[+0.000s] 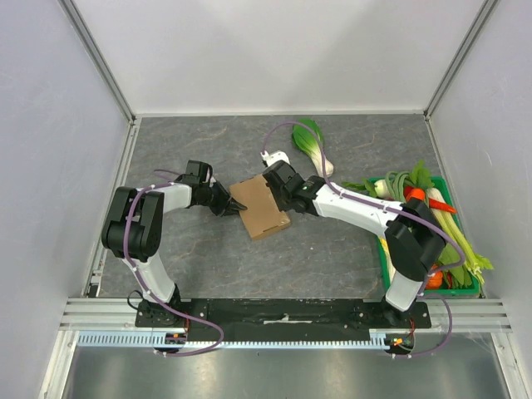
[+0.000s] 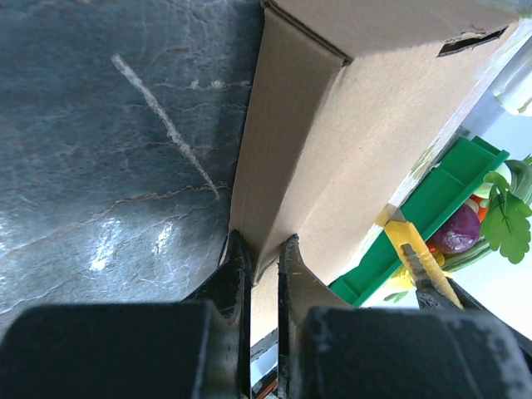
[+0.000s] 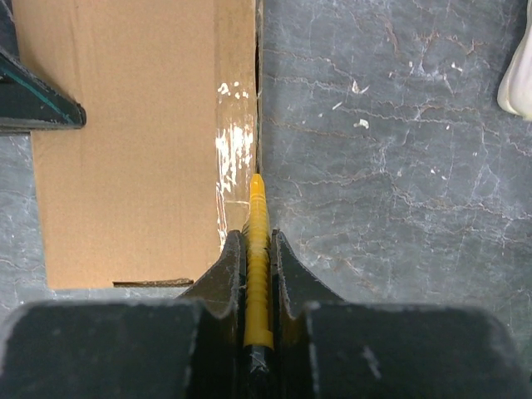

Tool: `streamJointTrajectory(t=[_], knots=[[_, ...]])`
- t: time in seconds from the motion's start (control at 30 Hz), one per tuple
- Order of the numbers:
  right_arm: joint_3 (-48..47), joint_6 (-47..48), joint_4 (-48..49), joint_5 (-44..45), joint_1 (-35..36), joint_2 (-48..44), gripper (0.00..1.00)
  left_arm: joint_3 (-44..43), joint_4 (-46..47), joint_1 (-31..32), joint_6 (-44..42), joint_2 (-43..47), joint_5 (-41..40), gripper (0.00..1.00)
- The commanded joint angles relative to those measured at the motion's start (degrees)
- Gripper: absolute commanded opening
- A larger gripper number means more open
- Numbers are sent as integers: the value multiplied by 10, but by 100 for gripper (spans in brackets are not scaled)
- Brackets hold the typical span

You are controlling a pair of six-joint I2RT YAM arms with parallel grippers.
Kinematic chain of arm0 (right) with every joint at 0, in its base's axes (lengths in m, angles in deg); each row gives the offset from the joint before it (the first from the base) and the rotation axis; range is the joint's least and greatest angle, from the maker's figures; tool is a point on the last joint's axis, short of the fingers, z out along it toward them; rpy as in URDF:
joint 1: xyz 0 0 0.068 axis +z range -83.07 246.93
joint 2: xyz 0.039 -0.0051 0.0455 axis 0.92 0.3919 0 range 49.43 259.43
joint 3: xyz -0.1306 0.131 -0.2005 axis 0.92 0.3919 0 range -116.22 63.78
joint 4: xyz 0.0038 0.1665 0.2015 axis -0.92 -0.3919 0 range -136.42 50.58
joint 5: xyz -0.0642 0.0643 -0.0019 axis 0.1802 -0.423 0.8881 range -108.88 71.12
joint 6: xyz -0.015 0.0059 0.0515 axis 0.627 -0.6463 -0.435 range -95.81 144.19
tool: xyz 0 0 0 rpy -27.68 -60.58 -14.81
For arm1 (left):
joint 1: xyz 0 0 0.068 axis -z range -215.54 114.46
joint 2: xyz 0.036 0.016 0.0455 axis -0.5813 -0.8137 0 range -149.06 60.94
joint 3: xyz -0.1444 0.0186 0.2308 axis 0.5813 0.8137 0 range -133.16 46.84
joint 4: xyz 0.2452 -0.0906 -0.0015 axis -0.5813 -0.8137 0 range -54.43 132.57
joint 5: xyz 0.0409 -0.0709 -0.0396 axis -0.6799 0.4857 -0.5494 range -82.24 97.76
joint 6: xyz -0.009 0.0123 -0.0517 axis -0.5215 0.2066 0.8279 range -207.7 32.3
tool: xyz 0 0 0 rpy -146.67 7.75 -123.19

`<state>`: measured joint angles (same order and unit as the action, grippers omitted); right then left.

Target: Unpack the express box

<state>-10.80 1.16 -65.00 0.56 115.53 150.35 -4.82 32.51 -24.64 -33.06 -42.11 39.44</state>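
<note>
Item 1: express box (image 1: 264,212), plain brown cardboard. I see it at the middle of the grey table (image 1: 332,258), between my 2 grippers.

Item 2: left gripper (image 2: 264,253). Its jaws are pinched tight on the box's left cardboard edge.

Item 3: right gripper (image 3: 258,249). Its jaws are clamped on a yellow knife (image 3: 258,216), whose tip lies at the box's taped edge.

Item 4: bok choy (image 1: 309,137), loose on the table beyond the box and apart from it.

Item 5: green crate (image 1: 384,264) at the table's right side, holding mixed vegetables. I read it as well apart from the box.
</note>
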Motion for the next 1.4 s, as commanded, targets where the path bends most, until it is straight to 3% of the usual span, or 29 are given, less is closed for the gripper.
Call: streamJointTrajectory(t=[0.0, 0.83, 1.2, 1.37], knots=[[18, -19, -79, -44, 12, -34, 0, 28, -35, 1, 43, -38, -121, 2], [66, -52, -136, -97, 12, -101, 0, 31, -31, 0, 59, -39, -133, 2], [108, -67, -102, -100, 15, -91, 0, 31, -29, 0, 51, -39, -126, 2], [90, -67, -71, -66, 15, -131, 0, 14, -29, 1, 6, -40, -109, 2]])
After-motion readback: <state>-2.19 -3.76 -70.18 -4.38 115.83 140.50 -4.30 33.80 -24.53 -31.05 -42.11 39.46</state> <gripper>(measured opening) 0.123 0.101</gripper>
